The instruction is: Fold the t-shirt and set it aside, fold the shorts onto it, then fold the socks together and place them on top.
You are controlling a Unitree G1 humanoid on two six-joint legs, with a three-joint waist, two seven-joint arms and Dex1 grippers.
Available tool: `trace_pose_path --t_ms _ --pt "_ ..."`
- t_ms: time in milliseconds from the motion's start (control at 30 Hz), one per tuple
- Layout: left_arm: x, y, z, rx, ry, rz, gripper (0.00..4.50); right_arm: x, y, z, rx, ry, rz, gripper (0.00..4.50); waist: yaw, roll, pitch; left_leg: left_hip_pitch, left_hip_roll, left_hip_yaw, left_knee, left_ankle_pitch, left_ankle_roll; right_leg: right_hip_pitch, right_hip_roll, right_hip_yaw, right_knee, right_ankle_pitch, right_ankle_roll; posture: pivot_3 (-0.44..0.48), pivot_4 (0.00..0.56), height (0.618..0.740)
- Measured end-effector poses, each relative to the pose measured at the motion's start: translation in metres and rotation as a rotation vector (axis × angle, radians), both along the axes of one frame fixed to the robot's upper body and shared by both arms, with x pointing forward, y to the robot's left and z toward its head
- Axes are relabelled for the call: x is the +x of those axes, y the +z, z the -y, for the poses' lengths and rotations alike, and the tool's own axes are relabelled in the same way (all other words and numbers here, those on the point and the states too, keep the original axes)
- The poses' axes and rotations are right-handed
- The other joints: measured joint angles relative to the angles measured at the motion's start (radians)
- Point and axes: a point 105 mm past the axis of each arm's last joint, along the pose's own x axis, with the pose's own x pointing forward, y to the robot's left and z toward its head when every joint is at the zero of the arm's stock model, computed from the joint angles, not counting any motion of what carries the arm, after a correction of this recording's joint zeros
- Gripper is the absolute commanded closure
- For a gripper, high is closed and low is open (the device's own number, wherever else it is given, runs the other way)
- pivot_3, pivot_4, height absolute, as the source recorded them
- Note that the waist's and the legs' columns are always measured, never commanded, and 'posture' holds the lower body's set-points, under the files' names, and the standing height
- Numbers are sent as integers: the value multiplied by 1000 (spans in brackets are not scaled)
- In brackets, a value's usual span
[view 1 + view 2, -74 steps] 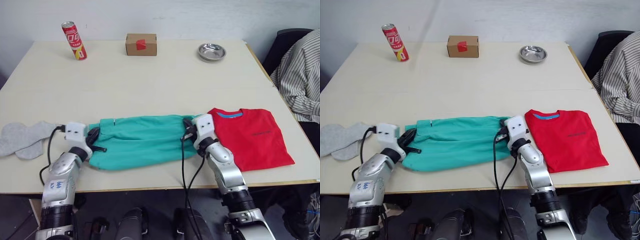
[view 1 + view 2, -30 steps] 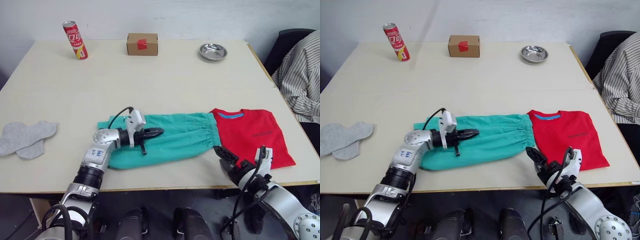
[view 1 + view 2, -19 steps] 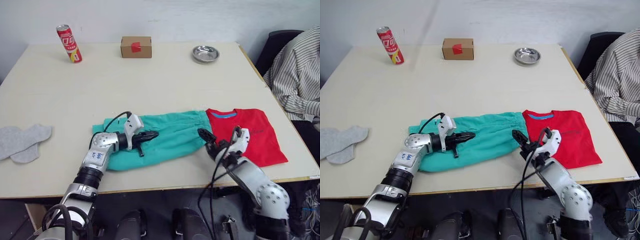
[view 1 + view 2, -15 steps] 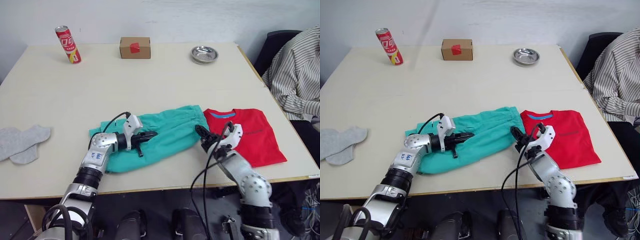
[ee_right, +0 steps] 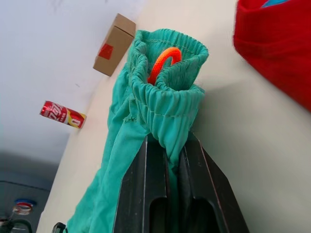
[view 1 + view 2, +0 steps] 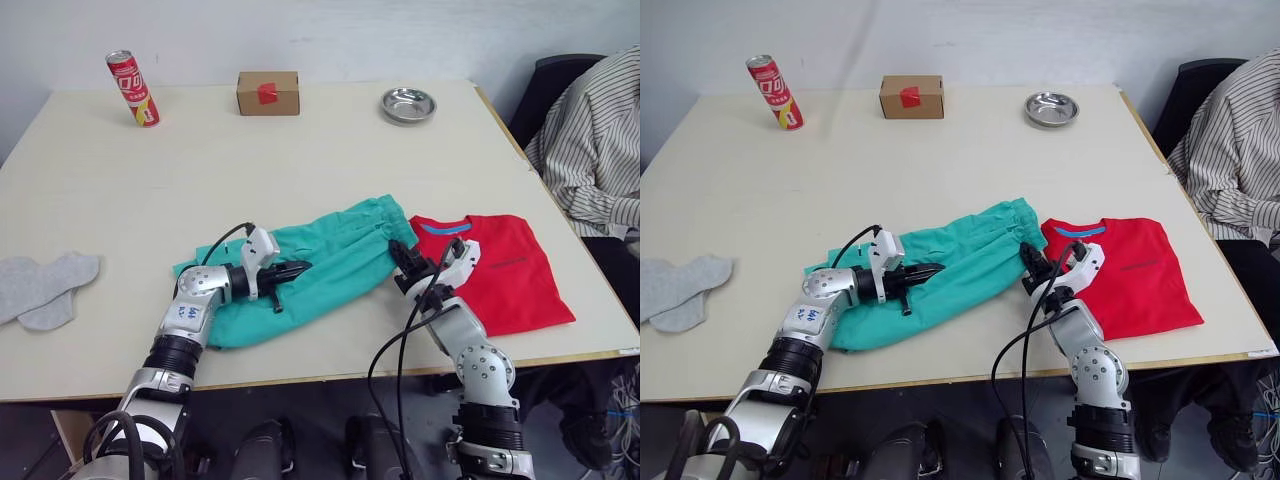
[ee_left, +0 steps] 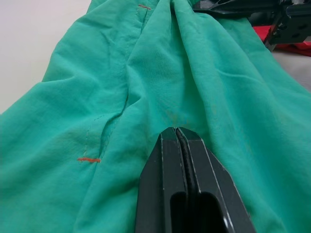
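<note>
Shorts (image 6: 320, 262), teal, lying mid-frame across the table (image 6: 300, 150), waistband end raised toward the right and pinched by the right gripper (image 6: 400, 262), fingers clamped on the gathered elastic, orange drawstring poking out of the opening. Left gripper (image 6: 298, 268) resting on the middle of the cloth, fingers pressed together, nothing between them. T-shirt (image 6: 500, 275), red, folded flat right of centre. Socks (image 6: 45, 288), grey, at the far left edge. Can (image 6: 132, 88), cardboard box (image 6: 267, 93) and metal bowl (image 6: 408, 104) along the top.
</note>
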Motion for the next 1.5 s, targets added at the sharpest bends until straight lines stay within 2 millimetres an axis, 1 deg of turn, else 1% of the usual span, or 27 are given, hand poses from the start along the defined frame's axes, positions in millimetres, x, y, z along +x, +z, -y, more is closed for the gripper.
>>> trace_pose_path --t_ms 167,267,333,367,433,467,533,567,633,700,800,900,967,1000,1067,1133,1167,1200,1233,1267,1300,1333,1367,1400,1433,1467,1500 --pt "3 5 0 -23 26 32 4500 -3 18 4 -92 -7 125 4479 9 0 0 -9 -1 0 1 5 5 -7 0 -1 2 0 0 0 150 740" --pt "6 9 1 -46 56 47 4500 -4 33 16 -169 -71 213 4479 19 0 0 -11 -2 0 2 5 5 -9 -1 -1 2 0 0 0 150 740" --pt "8 14 -2 -58 85 59 4500 -3 44 29 -230 -130 268 4479 21 0 0 -11 -2 0 2 5 6 -9 -1 -1 2 0 0 0 150 740" --pt "9 18 -4 -68 98 67 4500 -4 50 36 -277 -157 294 4479 22 0 0 -11 -2 0 2 5 6 -8 -1 -2 2 0 0 0 150 740" --pt "8 24 -6 -86 117 74 4500 -7 62 45 -436 -177 358 4479 23 1 1 -11 -3 0 2 5 6 -8 -2 -2 2 0 1 0 150 740" --pt "8 25 -8 -90 130 68 4500 -9 68 43 -515 -170 393 4479 22 1 1 -11 -3 0 2 6 6 -8 -2 -2 2 0 1 0 150 740" --pt "7 20 -12 -89 159 40 4500 -14 76 25 -643 -115 466 4479 18 1 1 -11 -3 0 1 6 5 -8 -1 -2 2 0 1 0 150 740" --pt "7 17 -12 -86 175 20 4500 -19 76 3 -710 -47 509 4479 13 1 1 -11 -2 0 1 6 4 -9 0 -2 2 0 1 0 150 740" --pt "5 14 -12 -81 199 5 4500 -27 67 -36 -791 82 549 4479 8 1 1 -10 0 0 1 7 2 -9 2 -3 3 0 0 0 150 740" --pt "5 14 -14 -83 234 -1 4500 -32 55 -67 -812 166 550 4479 13 1 1 -10 1 -1 1 8 2 -9 2 -3 4 0 -1 0 150 740" --pt "-1 8 -25 -81 284 -24 4500 -29 38 -92 -835 216 516 4479 19 1 1 -10 0 -1 2 8 2 -8 1 -3 4 0 -1 0 150 740" --pt "-10 1 -33 -60 298 -42 4500 -27 17 -105 -881 277 476 4479 22 1 1 -11 -1 -2 2 8 2 -8 0 -4 3 0 -1 0 150 740" --pt "-13 0 -42 -79 339 -52 4500 -29 9 -112 -869 328 461 3924 21 1 1 -11 -1 -2 2 7 3 -8 0 -3 3 0 -1 0 150 740" --pt "-15 0 -45 -98 353 -66 4500 -30 8 -114 -867 349 463 3732 21 1 1 -11 -1 -2 2 7 3 -8 0 -4 3 0 -1 0 150 740" --pt "-19 1 -52 -148 379 -106 4500 -32 7 -117 -860 387 467 3041 20 1 1 -11 -1 -2 2 7 2 -8 0 -4 3 0 -1 0 150 740" --pt "-26 9 -61 -251 379 -133 4500 -39 7 -119 -806 495 459 2326 18 1 1 -11 0 -3 2 7 2 -8 0 -4 3 0 -1 0 150 740" --pt "-29 16 -67 -312 371 -127 4500 -44 8 -118 -773 561 455 2020 18 1 1 -11 0 -3 2 7 2 -8 0 -4 3 0 -1 0 150 740" --pt "-31 23 -74 -351 375 -115 4500 -49 10 -118 -744 610 449 1596 19 1 1 -11 0 -4 2 7 2 -8 0 -4 3 0 -1 0 150 740" --pt "-32 31 -85 -380 384 -98 4500 -54 13 -115 -698 675 435 1321 19 1 1 -11 0 -4 2 7 2 -8 0 -4 3 0 -1 0 150 740" --pt "-33 35 -92 -385 389 -87 4500 -59 16 -113 -656 729 428 929 19 1 1 -11 0 -4 2 7 2 -8 0 -4 3 0 -1 0 150 740" --pt "-34 41 -103 -385 400 -70 4500 -68 24 -111 -596 794 437 543 19 1 1 -10 0 -4 2 7 3 -8 0 -4 3 0 -1 0 150 740" --pt "-33 48 -109 -390 395 -57 4500 -76 33 -107 -530 858 455 270 21 1 1 -11 0 -4 2 7 3 -8 0 -5 3 0 -1 0 150 740" --pt "-33 53 -109 -394 385 -49 4500 -81 40 -104 -498 892 474 270 23 1 1 -11 -1 -4 2 6 3 -7 -1 -5 2 0 -1 0 150 740" --pt "-31 61 -105 -405 350 -41 4500 -86 49 -98 -458 941 504 270 28 1 1 -11 -2 -6 2 5 3 -6 -2 -6 2 0 -1 0 150 740" --pt "-29 68 -98 -408 313 -32 4500 -87 56 -92 -443 955 527 374 36 1 1 -11 -3 -6 3 4 1 -6 -3 -7 1 0 0 0 150 740" --pt "-27 74 -89 -404 272 -22 4500 -83 64 -86 -438 944 549 640 40 1 1 -11 -4 -6 3 4 1 -6 -4 -6 1 1 1 0 150 740" --pt "-24 82 -75 -396 214 -7 4500 -74 72 -78 -426 912 564 981 45 1 1 -11 -4 -5 3 4 2 -5 -4 -6 0 2 2 0 150 740"
